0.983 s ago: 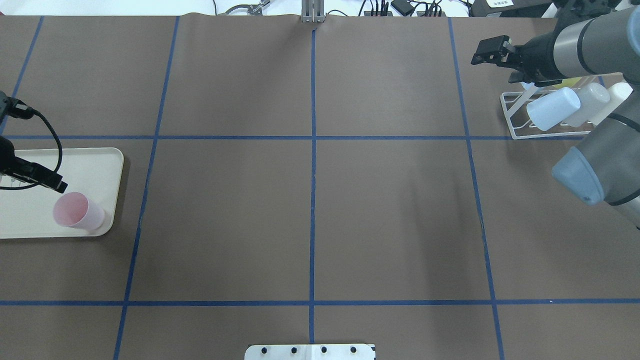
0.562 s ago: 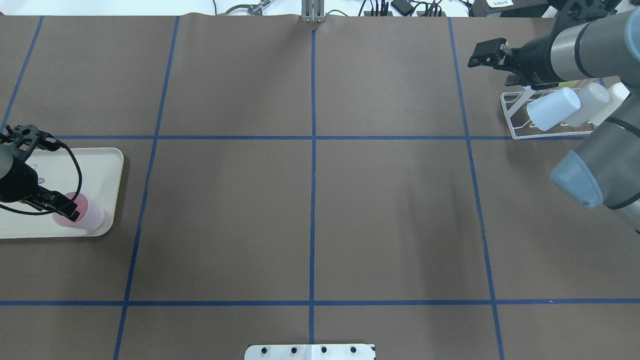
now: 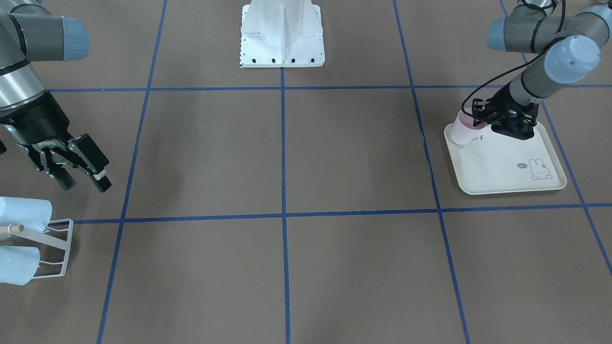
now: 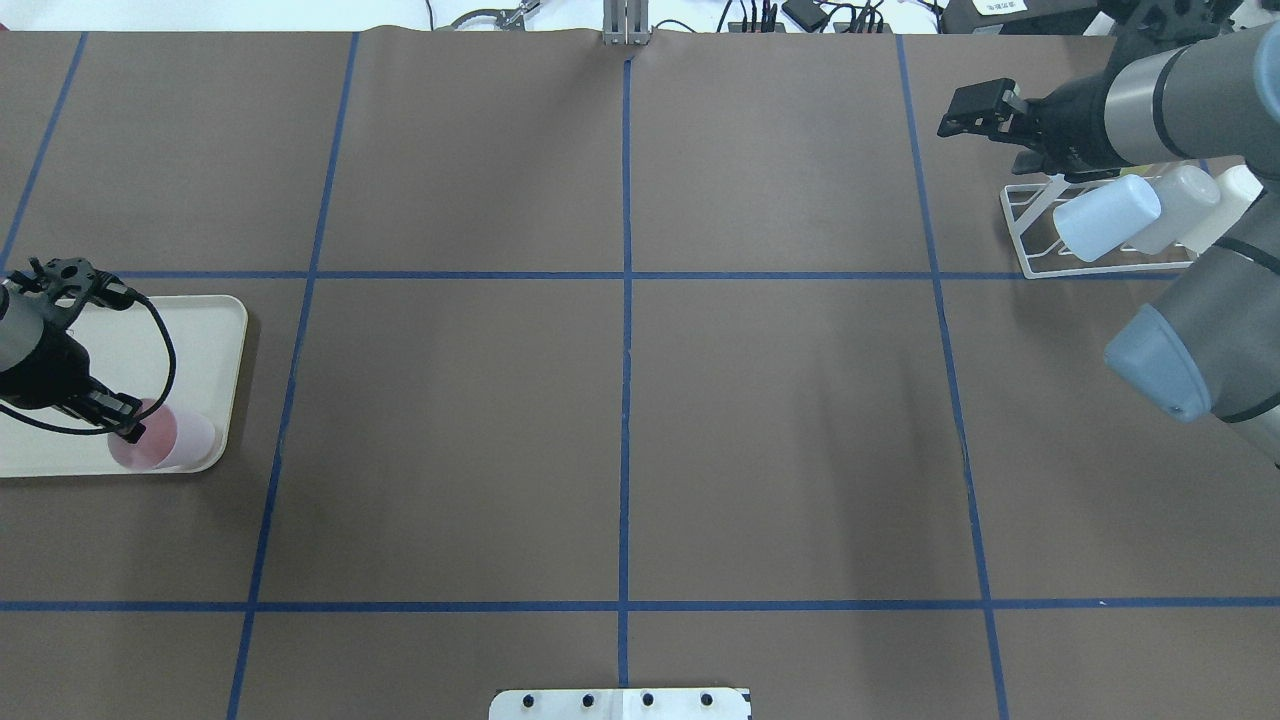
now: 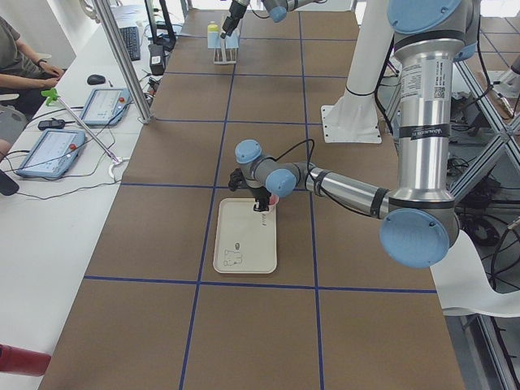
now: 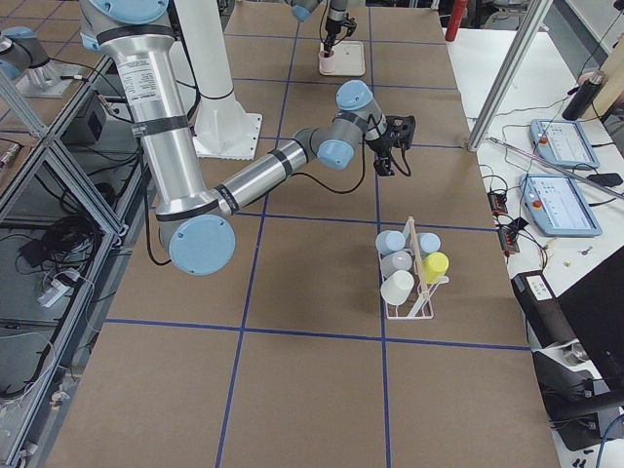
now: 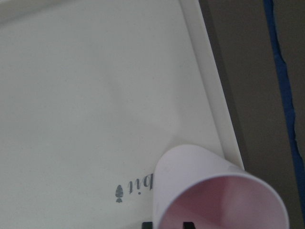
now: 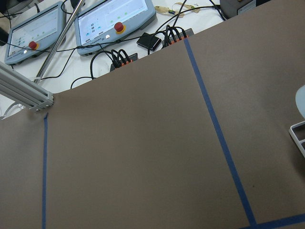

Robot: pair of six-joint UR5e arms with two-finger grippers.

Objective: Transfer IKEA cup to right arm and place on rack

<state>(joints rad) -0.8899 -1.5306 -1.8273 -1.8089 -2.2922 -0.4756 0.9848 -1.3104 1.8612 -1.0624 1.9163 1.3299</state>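
Pale pink plastic cup (image 4: 185, 440): mouth up, at corner of cream rabbit-print tray (image 4: 200, 330), beside rim. Probably light, thin-walled, smooth, so slippery and may flex. Best pinched across rim wall. Left gripper (image 4: 125, 430) straddling cup rim; clamped or not, cannot tell. Right gripper (image 3: 83, 184) spread, empty, near white wire rack (image 3: 45, 239).

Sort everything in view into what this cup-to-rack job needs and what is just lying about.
Job:
- pink cup, on the tray
- left hand, at the cup's rim
- right hand, open, near the rack
- white wire rack

Lying about:
- rabbit-print tray
- cups already racked
- touchscreen consoles on the side bench
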